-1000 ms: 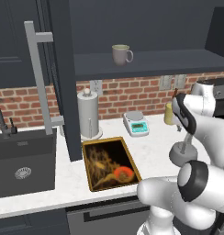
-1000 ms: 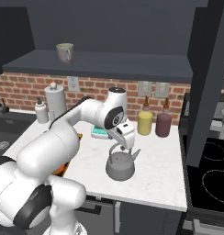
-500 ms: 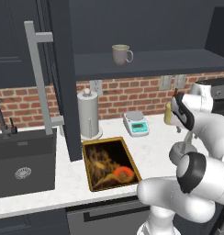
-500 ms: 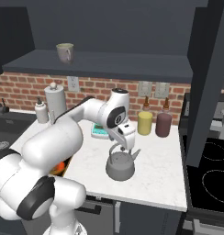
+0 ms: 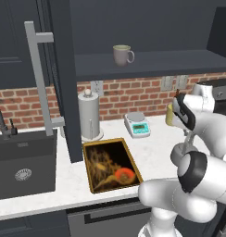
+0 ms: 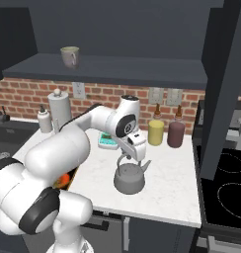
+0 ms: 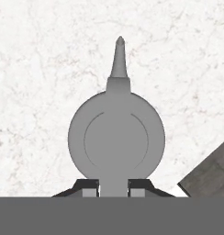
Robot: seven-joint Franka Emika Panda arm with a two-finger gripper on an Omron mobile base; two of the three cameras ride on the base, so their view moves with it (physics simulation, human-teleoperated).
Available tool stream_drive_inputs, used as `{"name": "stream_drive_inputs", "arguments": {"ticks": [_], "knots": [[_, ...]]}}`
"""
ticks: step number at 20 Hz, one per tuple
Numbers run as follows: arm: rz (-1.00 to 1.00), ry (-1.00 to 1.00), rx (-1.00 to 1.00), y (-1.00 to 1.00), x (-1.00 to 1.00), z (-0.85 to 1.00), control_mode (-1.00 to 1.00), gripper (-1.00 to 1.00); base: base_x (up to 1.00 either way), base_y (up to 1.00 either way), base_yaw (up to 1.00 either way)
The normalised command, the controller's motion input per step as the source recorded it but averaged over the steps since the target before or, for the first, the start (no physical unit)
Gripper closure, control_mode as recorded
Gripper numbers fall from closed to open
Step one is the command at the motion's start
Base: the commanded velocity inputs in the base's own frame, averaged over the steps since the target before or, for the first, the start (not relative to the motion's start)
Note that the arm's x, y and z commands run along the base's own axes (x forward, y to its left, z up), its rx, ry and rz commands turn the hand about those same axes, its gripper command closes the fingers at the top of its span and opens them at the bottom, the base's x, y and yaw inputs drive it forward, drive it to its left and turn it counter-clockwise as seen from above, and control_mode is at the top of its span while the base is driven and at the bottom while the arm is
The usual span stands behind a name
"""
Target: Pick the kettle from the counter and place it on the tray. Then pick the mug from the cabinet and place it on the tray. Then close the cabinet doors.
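Black sink basin (image 5: 22, 171) takes the far left of the left base view, its near rim level with the white worktop (image 5: 156, 143). One cabinet door (image 5: 66, 78) stands open edge-on, its lower corner hanging well above the worktop and only overlapping the gap between the sink and the tray (image 5: 110, 164) in this view. The tray lies flat near the front edge, with an orange shape printed on its right part. Behind it stand a tall grey cylinder (image 5: 88, 115) and a white scale (image 5: 136, 124), both close to the brick wall. Up on the cabinet shelf (image 5: 147, 62) the mug (image 5: 122, 54) sits near the shelf's front lip, well apart from everything. Rightwards, bare worktop surrounds the kettle (image 6: 129, 179), with the yellow jar (image 6: 155, 131) and maroon jar (image 6: 176, 133) behind it. The end effector (image 6: 134, 157) is narrowed onto the kettle's loop handle, fingertips (image 7: 88, 187) pinching it from both sides.
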Motion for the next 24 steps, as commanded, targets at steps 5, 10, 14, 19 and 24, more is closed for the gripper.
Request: {"name": "stream_drive_inputs", "arguments": {"ticks": [5,10,14,19,24], "knots": [[0.0,0.0,0.0,0.0,0.0,-0.12,-1.0,1.0,0.0,0.0,0.0],[0.07,0.0,0.0,0.18,-0.15,0.17,-1.0,1.0,0.0,0.0,0.0],[0.14,-0.01,0.0,0.48,-0.4,0.56,-1.0,1.0,0.0,0.0,0.0],[0.15,-0.03,0.0,0.7,-0.28,0.66,-1.0,1.0,0.0,0.0,0.0],[0.11,-0.02,0.0,0.51,-0.06,0.25,-1.0,1.0,0.0,0.0,0.0]]}}
